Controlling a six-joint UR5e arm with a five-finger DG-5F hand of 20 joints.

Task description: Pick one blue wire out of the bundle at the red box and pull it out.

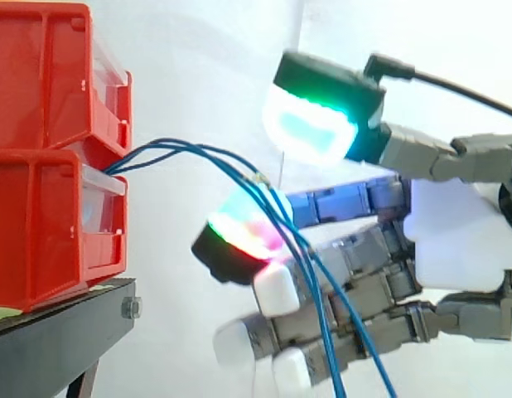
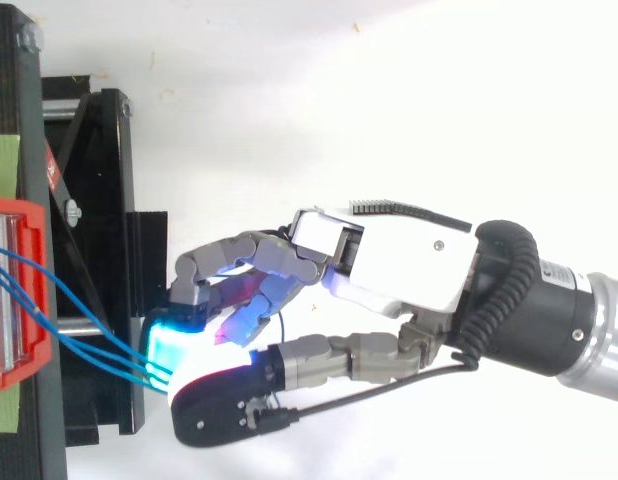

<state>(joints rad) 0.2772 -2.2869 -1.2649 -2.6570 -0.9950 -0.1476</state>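
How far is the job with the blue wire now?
Done: the hand is at the blue wires near the red box. In hand: choosing one wire; the hand holds none yet. Left: the pull, because every wire runs into the box.

Two red bins (image 1: pixel 41 83) stood stacked, three blue wires (image 1: pixel 198 149) ran out from between them, one black stand (image 1: pixel 57 340) sat beneath, one hand (image 2: pixel 399 260) was nearby.
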